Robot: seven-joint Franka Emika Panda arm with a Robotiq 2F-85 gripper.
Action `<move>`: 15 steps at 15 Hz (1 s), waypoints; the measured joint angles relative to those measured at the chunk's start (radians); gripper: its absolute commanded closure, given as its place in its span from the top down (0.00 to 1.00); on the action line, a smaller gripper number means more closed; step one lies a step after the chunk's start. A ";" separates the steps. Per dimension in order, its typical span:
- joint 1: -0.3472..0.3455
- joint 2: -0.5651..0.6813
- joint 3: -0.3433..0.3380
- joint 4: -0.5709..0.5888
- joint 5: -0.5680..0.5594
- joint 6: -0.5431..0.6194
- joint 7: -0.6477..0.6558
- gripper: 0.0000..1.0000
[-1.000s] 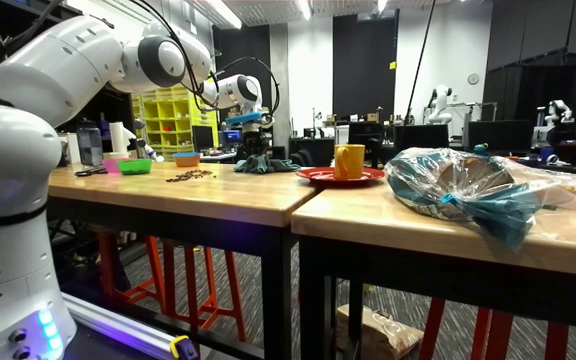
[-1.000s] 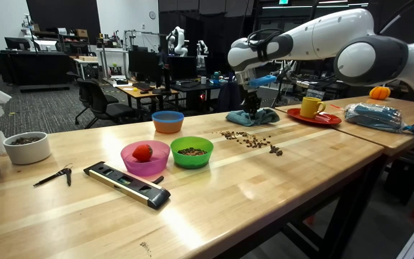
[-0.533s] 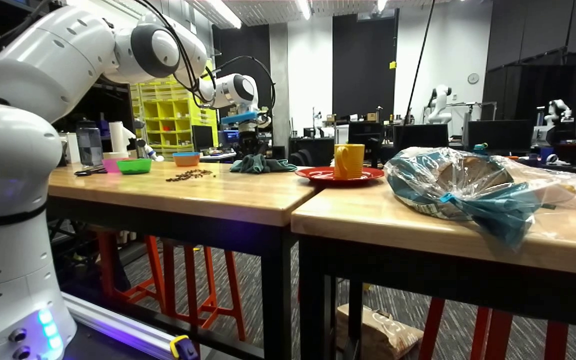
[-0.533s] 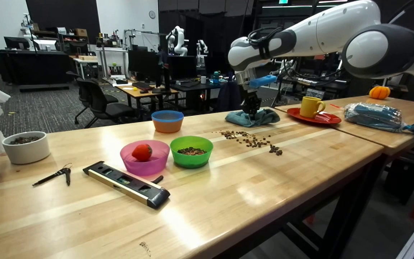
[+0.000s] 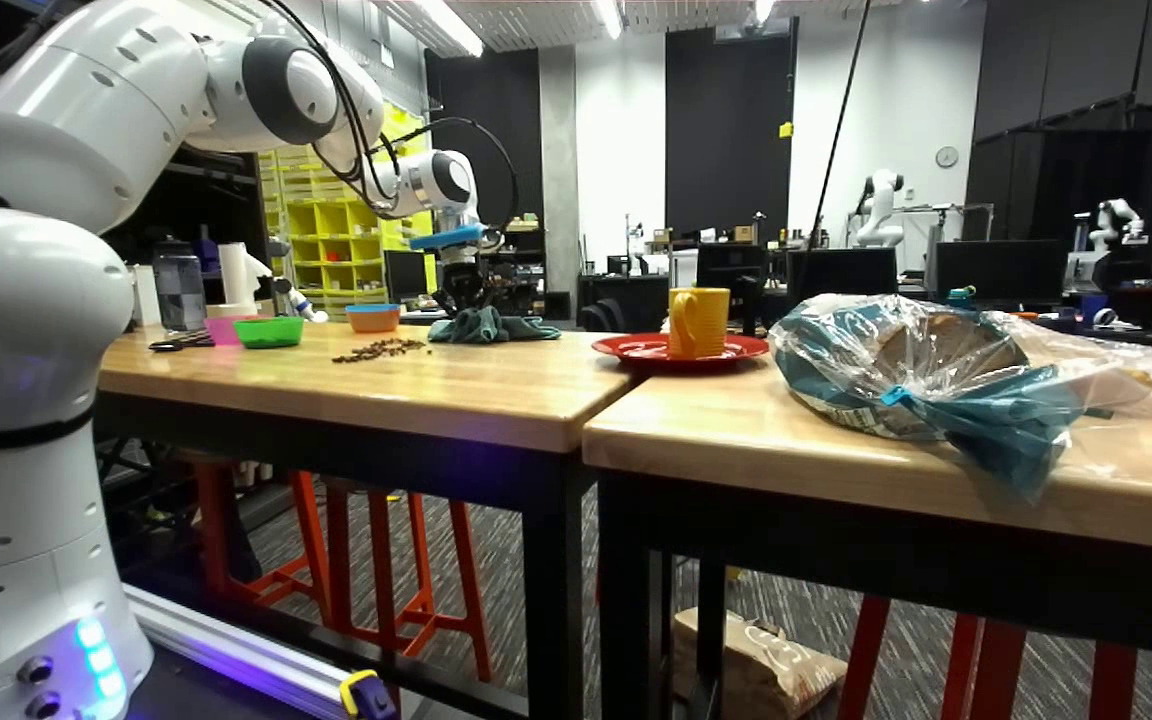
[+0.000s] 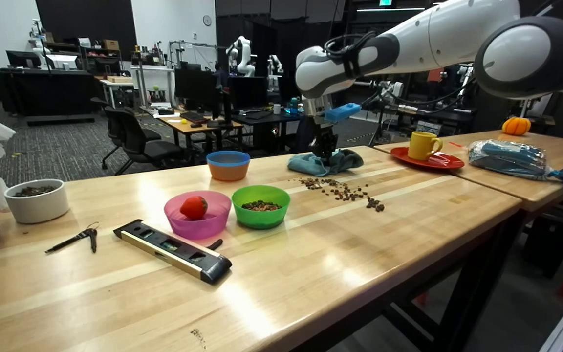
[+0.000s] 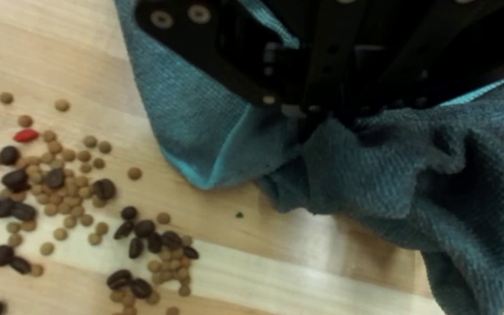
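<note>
A long table topped with glossy pale wood (image 6: 281, 264) bears a crumpled, dark teal, woven cloth (image 7: 365, 175). A white robot arm with dark grey joint covers (image 6: 438, 34) reaches over to the cloth. In an exterior view, a teal package in clear, crinkled plastic (image 6: 508, 159) lies well to the right of the cloth.

The black two-fingered gripper (image 6: 326, 155) points down into the cloth, its fingers brought together on a bunched fold of it, the rest spread over the table. To the right of the cloth, in both exterior views, sits a round red plate (image 6: 446, 162).

In an exterior view, a black spirit level with a pale gold edge (image 6: 174, 252) lies well to the left of the cloth. Left of the cloth too are a round white bowl (image 6: 37, 210), the farthest away, a translucent pink bowl (image 6: 198, 229), a translucent green bowl (image 6: 260, 220) and an orange bowl with a blue rim (image 6: 228, 172). An upright yellow mug (image 6: 421, 146) stands right of the cloth, on the plate.

A red, strawberry-shaped piece (image 6: 194, 208) sits left of the cloth, inside the pink bowl. In the wrist view, dark brown beans (image 7: 15, 179) and smaller tan, lentil-like discs (image 7: 71, 189) are scattered beside the cloth.
</note>
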 measured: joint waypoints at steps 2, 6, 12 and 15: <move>0.021 -0.006 0.013 -0.013 -0.017 0.034 -0.016 0.02; 0.060 -0.012 0.035 -0.035 -0.073 0.090 -0.072 0.02; 0.087 -0.023 0.061 -0.066 -0.129 0.149 -0.199 0.02; 0.086 -0.042 0.072 -0.100 -0.140 0.187 -0.299 0.02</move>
